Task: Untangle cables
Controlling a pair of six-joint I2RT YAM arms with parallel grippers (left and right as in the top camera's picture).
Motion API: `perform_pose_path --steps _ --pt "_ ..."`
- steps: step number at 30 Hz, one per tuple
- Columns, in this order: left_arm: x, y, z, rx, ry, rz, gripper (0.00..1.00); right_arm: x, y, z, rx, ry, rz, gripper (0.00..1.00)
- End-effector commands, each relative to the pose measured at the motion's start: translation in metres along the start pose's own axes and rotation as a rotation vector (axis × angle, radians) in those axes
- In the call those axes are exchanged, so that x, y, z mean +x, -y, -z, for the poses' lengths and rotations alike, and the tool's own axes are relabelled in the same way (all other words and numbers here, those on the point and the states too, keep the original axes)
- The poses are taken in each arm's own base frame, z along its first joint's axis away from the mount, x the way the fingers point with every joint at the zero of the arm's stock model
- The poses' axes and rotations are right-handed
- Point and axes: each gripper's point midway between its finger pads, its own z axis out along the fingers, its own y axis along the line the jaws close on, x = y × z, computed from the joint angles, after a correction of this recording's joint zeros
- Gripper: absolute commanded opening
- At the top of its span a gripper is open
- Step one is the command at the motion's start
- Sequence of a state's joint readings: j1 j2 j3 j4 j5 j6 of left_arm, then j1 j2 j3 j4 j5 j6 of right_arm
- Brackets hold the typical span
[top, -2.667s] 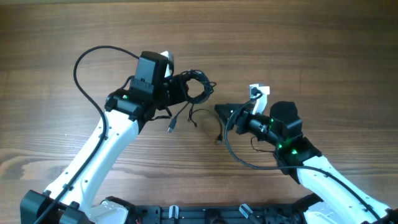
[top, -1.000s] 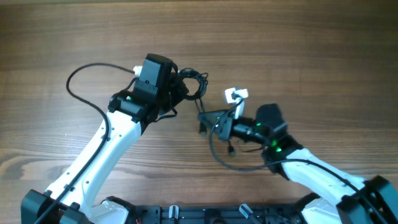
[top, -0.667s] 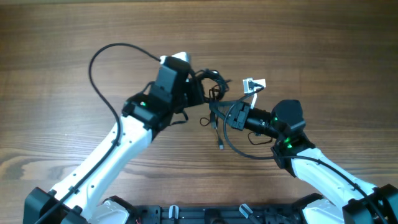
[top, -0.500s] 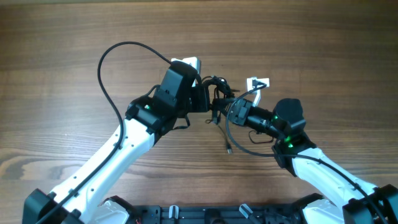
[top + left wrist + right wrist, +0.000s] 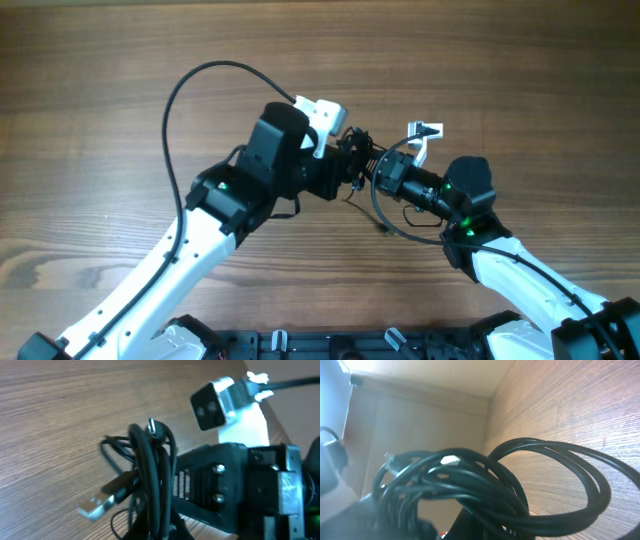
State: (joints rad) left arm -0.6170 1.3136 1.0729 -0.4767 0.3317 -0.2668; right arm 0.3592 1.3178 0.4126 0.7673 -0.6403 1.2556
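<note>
Between the two wrists, over the middle of the counter (image 5: 520, 80), both sets of fingers are closed down tight and meet at a single clump. The left fingers (image 5: 347, 178) are clamped on the cables (image 5: 356, 148). In the left wrist view the bundle (image 5: 150, 470) rises out of the bottom edge where that grip sits, and the fingertips themselves just show there. The right fingers (image 5: 370, 175) are shut on the same clump from the opposite side. Working outward from the grips, note several thin black loops wound together. One silver plug end (image 5: 92, 506) juts out sideways and a second plug tip (image 5: 151, 425) shows at the top. In the right wrist view the loops (image 5: 495, 485) cross and pass through one another, and one wide doubled loop stands out over the wood. You cannot count the separate cords from these views. Do not confuse them with the thicker arm wire (image 5: 190, 110). Judge progress as early. A two-sided hold is established, but no cord lies apart on the counter. Every cord has yet to be drawn free and laid out.
</note>
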Motion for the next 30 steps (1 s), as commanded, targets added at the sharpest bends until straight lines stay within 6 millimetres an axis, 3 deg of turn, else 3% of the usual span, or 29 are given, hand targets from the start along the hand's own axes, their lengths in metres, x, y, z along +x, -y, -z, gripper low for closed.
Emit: perform_pose_path --steps 1,9,14,20,26,30 --pt "0.015 0.029 -0.011 0.107 -0.066 -0.091 0.04 -0.014 -0.008 0.0 -0.014 0.088 -0.011 0.05" --pt "0.01 0.02 -0.026 0.071 -0.051 -0.049 0.04 -0.015 -0.012 -0.003 -0.015 0.123 0.008 0.05" --pt "0.013 0.051 -0.02 0.247 -0.083 -0.016 0.04 -0.037 -0.006 0.001 0.033 0.251 0.119 0.06" --pt "0.017 0.073 -0.005 0.438 -0.139 0.0 0.04 -0.038 -0.008 0.001 0.034 0.252 0.195 0.11" --pt "0.016 0.07 0.017 0.584 -0.174 0.032 0.04 -0.045 -0.011 0.004 0.032 0.294 0.203 0.15" --pt "0.003 0.047 0.02 0.541 -0.134 0.079 0.04 -0.034 -0.034 0.004 -0.063 0.225 0.274 0.32"
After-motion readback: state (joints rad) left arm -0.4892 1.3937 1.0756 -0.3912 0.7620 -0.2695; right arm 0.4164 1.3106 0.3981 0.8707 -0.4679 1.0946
